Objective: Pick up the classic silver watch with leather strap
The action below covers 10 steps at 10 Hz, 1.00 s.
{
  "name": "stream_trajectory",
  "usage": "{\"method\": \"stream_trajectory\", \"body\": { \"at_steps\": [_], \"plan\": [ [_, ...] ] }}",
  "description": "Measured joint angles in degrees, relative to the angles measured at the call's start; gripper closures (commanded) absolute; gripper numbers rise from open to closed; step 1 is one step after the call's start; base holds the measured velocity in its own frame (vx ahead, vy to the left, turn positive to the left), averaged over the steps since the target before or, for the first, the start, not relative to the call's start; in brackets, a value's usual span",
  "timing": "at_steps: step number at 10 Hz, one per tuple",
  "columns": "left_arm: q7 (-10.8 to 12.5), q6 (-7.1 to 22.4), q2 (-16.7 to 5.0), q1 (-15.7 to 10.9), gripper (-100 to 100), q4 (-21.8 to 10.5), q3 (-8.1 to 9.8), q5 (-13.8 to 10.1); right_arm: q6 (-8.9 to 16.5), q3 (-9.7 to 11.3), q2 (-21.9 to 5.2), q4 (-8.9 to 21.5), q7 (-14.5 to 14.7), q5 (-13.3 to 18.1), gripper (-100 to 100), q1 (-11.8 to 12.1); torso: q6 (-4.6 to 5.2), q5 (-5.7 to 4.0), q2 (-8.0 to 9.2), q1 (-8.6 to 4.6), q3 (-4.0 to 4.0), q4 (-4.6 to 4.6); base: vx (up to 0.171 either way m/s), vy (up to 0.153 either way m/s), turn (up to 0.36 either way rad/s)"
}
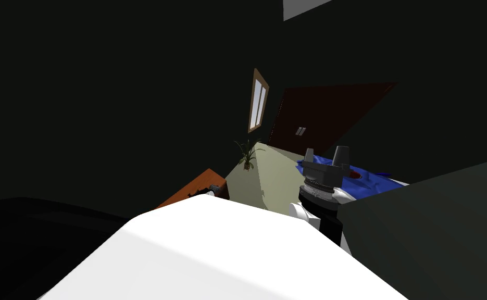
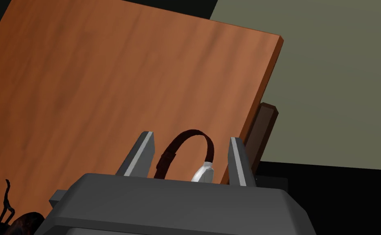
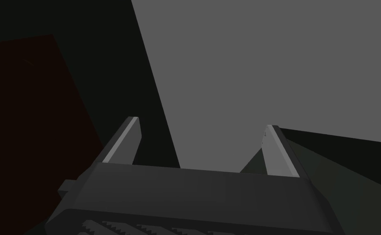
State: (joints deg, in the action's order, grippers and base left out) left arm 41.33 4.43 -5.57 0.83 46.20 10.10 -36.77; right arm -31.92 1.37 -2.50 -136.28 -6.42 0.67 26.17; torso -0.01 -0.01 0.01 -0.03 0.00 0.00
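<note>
Brackets the watch on the wooden table with the left gripper, fingers partly narrowed, a small gap beside its silver case. Holds the right gripper wide open and empty, near the blue cloth.

The watch has a dark brown strap with a buckle, closed into a loop, and a small silver case. It stands on edge, with the strap arching up and the case low on one side. It sits over the orange-brown wooden bench near the bench's edge, between the spread fingers of the left end effector. The end effector's dark body hides the watch's lower part.
</note>
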Motion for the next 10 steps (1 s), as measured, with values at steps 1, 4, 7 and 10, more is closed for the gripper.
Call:
{"method": "stream_trajectory", "body": {
  "at_steps": [1, 4, 7, 10],
  "plan": [
    [-0.01, 0.05, 0.07, -0.04, 100, 0.01, -0.06, 0.0, 0.0, 0.0, 0.0, 0.0, 0.0, 0.0, 0, 0.0, -0.06, -0.03, 0.01, 0.02, 0.0, -0.01, 0.0, 0.0, 0.0],
    [-0.01, 0.04, 0.05, -0.05, 0, 0.03, -0.06, 0.0, 0.0, 0.0, 0.0, 0.0, 0.0, 0.0, 0, 0.0, -0.05, 0.01, -0.02, 0.06, -0.03, -0.03, 0.0, 0.0, 0.0],
    [0.61, 1.37, -1.62, -0.44, 100, 0.58, -0.3, -0.67, 0.0, 0.0, 0.0, 0.0, 0.0, 0.0, 0, 0.0, -0.07, -0.02, 0.1, -0.05, 0.04, -0.01, -0.038, -0.038, 0.02],
    [0.95, 3.94, -2.55, -0.44, 0, 2.41, 0.73, -0.23, 0.0, 0.0, 0.0, 0.0, 0.0, 0.0, 0, 0.0, -0.06, -0.03, 0.14, -0.11, 0.07, 0.0, -0.034, -0.037, 0.006]
  ]
}}
